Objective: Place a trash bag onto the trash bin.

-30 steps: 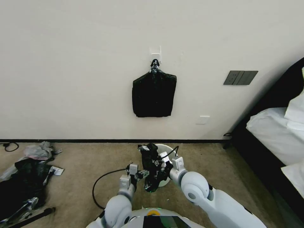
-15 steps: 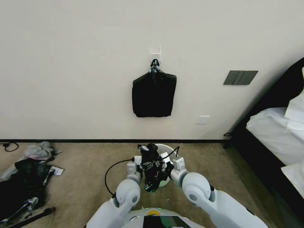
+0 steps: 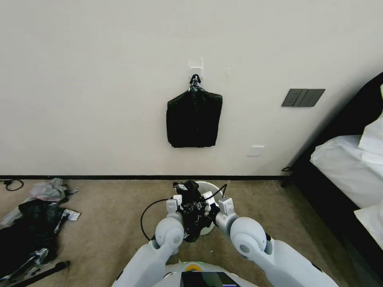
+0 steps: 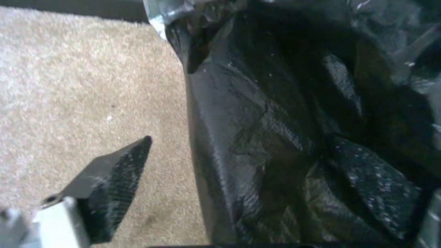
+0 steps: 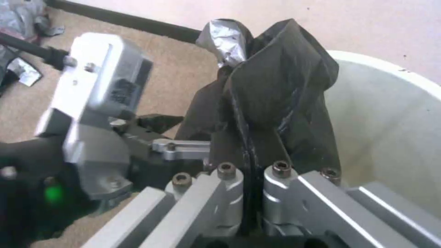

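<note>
Head view, change: the left arm has swung in from the left over the past second, and the left gripper (image 3: 184,204) now sits right against the trash bag (image 3: 192,213), where it was set apart before.
Head view, position: the trash bag hangs bunched between both grippers, just near of the trash bin (image 3: 208,187), whose white rim shows beyond it on the carpet (image 3: 99,211).
Head view, right arm: the right gripper (image 3: 206,208) stays on the bag's right side, unmoved.
Left wrist view: the left gripper (image 4: 229,165) has one dark finger (image 4: 112,179) standing free over the carpet, apart from the black film (image 4: 285,137); the jaws are open and hold nothing.
Right wrist view: the right gripper (image 5: 252,179) has its jaws closed on a pinched fold of the trash bag (image 5: 271,100), which rises above them beside the trash bin (image 5: 390,117).
Right wrist view, other arm: the left gripper (image 5: 151,144) is just beside the bag.
Assessment: the bag is not yet on the bin; the left arm's arrival suggests a second hold is being set up to spread the mouth.
</note>
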Controlling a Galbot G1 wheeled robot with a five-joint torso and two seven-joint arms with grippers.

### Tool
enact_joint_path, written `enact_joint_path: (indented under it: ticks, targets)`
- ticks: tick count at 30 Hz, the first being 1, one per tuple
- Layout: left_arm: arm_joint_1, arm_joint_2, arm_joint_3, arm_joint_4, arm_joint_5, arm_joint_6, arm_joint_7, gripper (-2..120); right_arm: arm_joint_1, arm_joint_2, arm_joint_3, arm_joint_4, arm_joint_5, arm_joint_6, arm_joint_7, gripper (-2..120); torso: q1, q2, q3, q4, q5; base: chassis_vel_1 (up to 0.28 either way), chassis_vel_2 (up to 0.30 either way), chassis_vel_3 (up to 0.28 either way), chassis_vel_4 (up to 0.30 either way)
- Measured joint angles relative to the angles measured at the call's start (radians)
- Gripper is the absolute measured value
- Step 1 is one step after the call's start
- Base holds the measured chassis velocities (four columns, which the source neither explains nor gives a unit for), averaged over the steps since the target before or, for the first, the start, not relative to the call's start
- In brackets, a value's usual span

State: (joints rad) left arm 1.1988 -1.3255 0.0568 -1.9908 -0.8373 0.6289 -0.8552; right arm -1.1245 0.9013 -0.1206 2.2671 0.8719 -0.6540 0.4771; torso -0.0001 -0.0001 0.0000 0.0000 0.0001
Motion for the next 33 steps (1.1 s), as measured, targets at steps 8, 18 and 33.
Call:
enact_joint_path:
  ticks: [8,18,33]
  targets:
    - [-0.019,-0.017,0.012,0.019,-0.039,0.004,-0.036,70,-0.005,-0.002,0.013,0.004,0.006,0.001,0.004,0,0.0,0.0,0.0,0.0,0.0,0.0,0.0,0.0,0.0]
    - [-0.032,-0.023,0.004,0.027,-0.127,0.001,-0.093,31,-0.009,-0.002,0.016,0.007,0.01,0.001,0.005,0,0.0,0.0,0.0,0.0001,0.0,0.0,0.0,0.0,0.0]
    - [0.003,0.025,-0.03,-0.024,-0.125,-0.063,-0.059,1,-0.017,-0.001,0.045,0.021,0.015,0.008,0.013,0,0.0,0.0,0.0,0.0001,-0.0002,0.0,0.0,0.0,0.0]
